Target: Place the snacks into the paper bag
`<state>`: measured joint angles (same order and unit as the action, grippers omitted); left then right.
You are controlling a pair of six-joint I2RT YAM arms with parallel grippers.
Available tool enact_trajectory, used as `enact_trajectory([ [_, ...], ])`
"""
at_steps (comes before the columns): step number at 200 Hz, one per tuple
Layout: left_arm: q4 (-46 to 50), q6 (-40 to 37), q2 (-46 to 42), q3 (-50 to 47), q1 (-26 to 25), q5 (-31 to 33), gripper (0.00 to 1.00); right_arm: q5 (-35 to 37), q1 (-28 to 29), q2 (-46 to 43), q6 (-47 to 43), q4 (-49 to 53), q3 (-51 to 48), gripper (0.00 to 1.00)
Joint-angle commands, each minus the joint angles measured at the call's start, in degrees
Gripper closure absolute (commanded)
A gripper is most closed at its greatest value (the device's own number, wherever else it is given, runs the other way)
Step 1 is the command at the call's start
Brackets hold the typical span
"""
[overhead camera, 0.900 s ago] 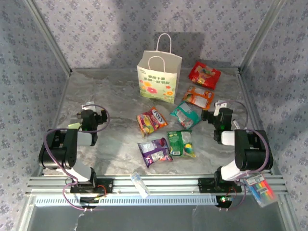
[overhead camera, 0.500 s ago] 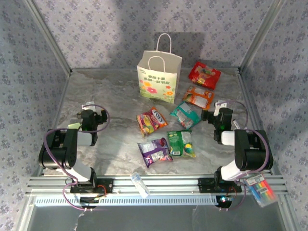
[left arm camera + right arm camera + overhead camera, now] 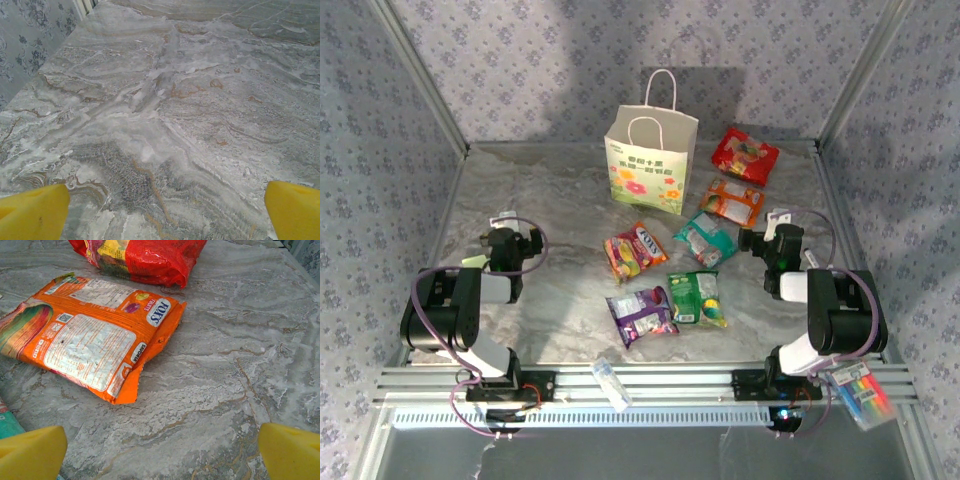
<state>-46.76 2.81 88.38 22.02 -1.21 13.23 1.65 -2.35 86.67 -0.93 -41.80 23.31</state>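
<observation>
The paper bag [image 3: 650, 160] stands upright at the back centre, mouth open. Several snacks lie flat on the marble table: red [image 3: 745, 156], orange [image 3: 732, 201], teal [image 3: 706, 239], red-orange [image 3: 635, 249], purple [image 3: 642, 315] and green [image 3: 697, 297]. My left gripper [image 3: 504, 236] rests low at the left, open over bare marble [image 3: 167, 210]. My right gripper [image 3: 773, 236] is open just right of the teal packet. In the right wrist view, the orange packet [image 3: 95, 335] and the red one [image 3: 145, 255] lie ahead of the right gripper [image 3: 162, 450], with nothing between its fingers.
A clear plastic tube [image 3: 611, 383] lies on the front rail, and a pack of coloured markers [image 3: 860, 393] sits at the front right corner. Patterned walls and metal posts enclose the table [image 3: 560, 200].
</observation>
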Motion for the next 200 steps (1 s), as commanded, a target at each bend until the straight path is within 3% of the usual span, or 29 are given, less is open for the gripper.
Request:
enact_trajectory([
  [1, -1.8, 0.2, -0.4, 0.7, 0.4, -1.0, 0.0, -0.5, -0.4, -0.6, 0.1, 0.3, 1.2, 0.0],
  [110, -2.0, 0.1, -0.6, 0.7, 0.4, -0.8, 0.0, -0.8, -0.4, -0.8, 0.1, -0.2, 0.9, 0.0],
  [157, 12.9, -0.3, -8.5, 5.6, 0.0, -0.6, 0.0, 0.0, -0.2, -5.0, -0.1, 6.0, 2.6, 0.0],
  [200, 23.6, 1.6, -17.2, 8.9, -2.7, 4.0, 0.0, 2.6, 0.5, -13.6, 1.0, 13.9, 4.3, 0.0],
])
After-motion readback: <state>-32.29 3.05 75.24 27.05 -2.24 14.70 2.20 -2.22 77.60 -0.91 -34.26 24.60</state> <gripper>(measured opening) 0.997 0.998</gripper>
